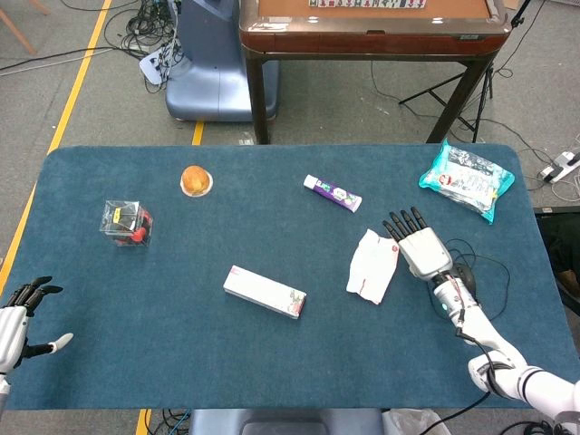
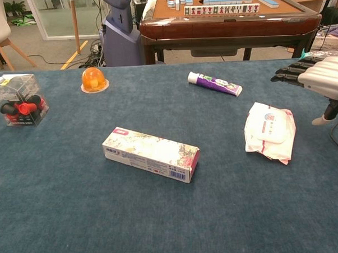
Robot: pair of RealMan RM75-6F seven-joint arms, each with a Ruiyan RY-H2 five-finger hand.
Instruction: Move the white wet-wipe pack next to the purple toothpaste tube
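The white wet-wipe pack (image 1: 372, 265) (image 2: 269, 130) lies flat on the blue table, right of centre. The purple toothpaste tube (image 1: 333, 193) (image 2: 215, 83) lies further back, apart from the pack. My right hand (image 1: 420, 247) (image 2: 318, 78) hovers just right of the pack with fingers spread, holding nothing and not touching it. My left hand (image 1: 16, 322) hovers at the table's near left corner, fingers apart and empty; the chest view does not show it.
A long white floral box (image 1: 265, 292) (image 2: 151, 154) lies mid-table. An orange jelly cup (image 1: 196, 180) and a clear box with red and black parts (image 1: 126, 221) sit at the left. A teal snack bag (image 1: 466, 178) and a black mouse (image 1: 453, 288) with cable are at the right.
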